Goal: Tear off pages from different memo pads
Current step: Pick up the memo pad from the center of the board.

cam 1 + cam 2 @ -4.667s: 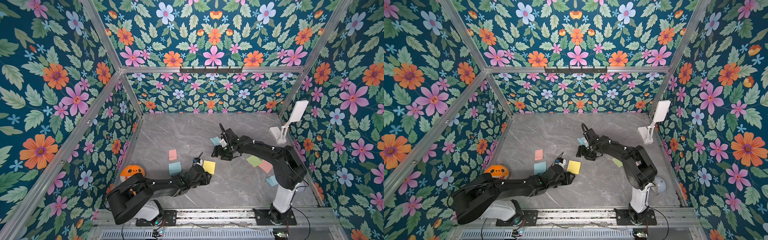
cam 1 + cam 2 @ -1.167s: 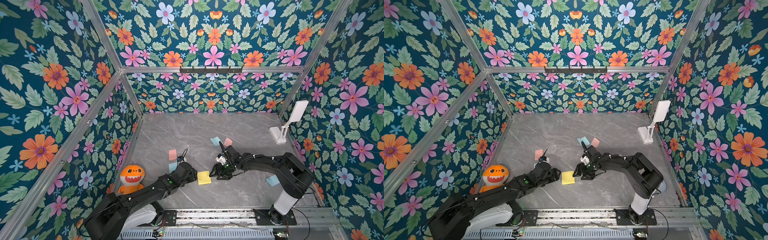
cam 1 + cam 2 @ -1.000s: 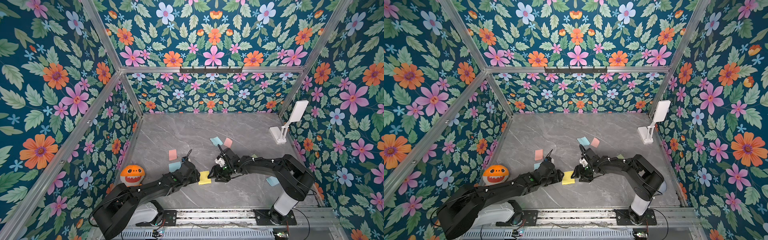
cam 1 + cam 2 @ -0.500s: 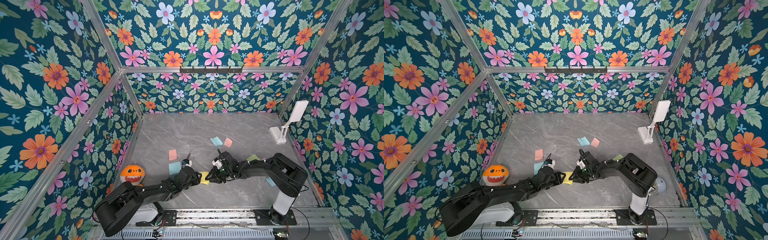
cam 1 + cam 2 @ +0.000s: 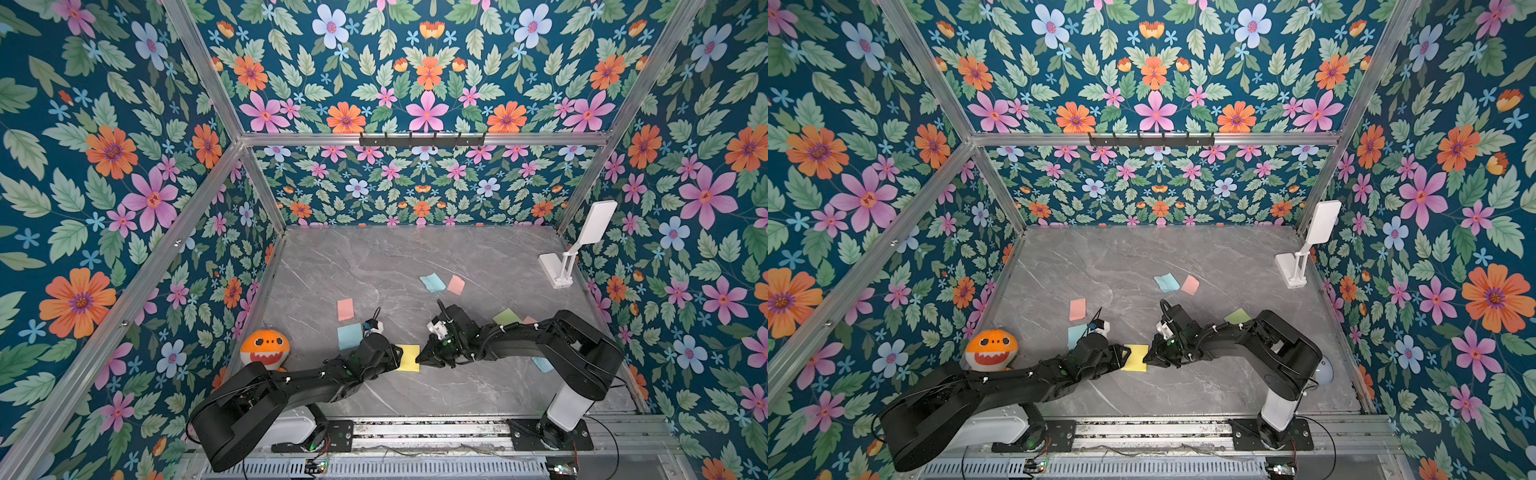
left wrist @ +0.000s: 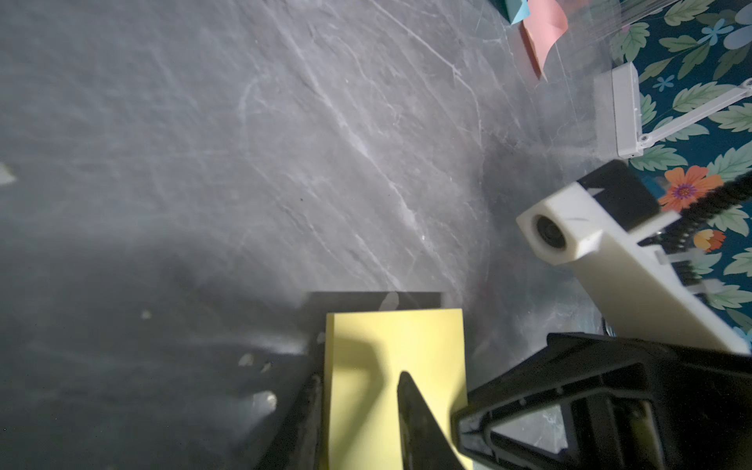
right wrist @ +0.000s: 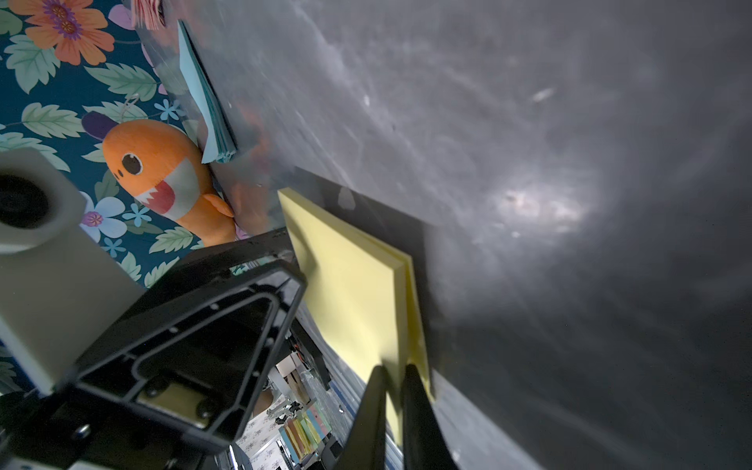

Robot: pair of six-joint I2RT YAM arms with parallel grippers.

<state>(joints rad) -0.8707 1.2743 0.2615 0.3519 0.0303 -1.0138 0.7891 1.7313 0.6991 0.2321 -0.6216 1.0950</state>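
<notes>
A yellow memo pad (image 5: 409, 357) (image 5: 1135, 357) lies flat on the grey floor near the front, between my two grippers. My left gripper (image 5: 399, 357) (image 6: 360, 378) is shut on the pad's left side, with one finger on its top face and the other along its edge. My right gripper (image 5: 421, 360) (image 7: 394, 368) is shut on the top yellow page (image 7: 350, 293) at the pad's right edge. That page is slightly lifted off the stack at its corner. A blue pad (image 5: 350, 336) and a pink pad (image 5: 345, 309) lie behind the left arm.
Loose blue page (image 5: 432, 282) and pink page (image 5: 456, 285) lie mid-floor. A green sheet (image 5: 506, 316) shows behind the right arm and a blue one (image 5: 542, 364) under it. An orange shark plush (image 5: 265, 348) sits at the left wall, a white folding stand (image 5: 561, 266) at the back right.
Both grippers have closed over the last second. The right one moved slightly right at the yellow pad's edge, and the left one stayed at the pad. The pad barely shifted.
</notes>
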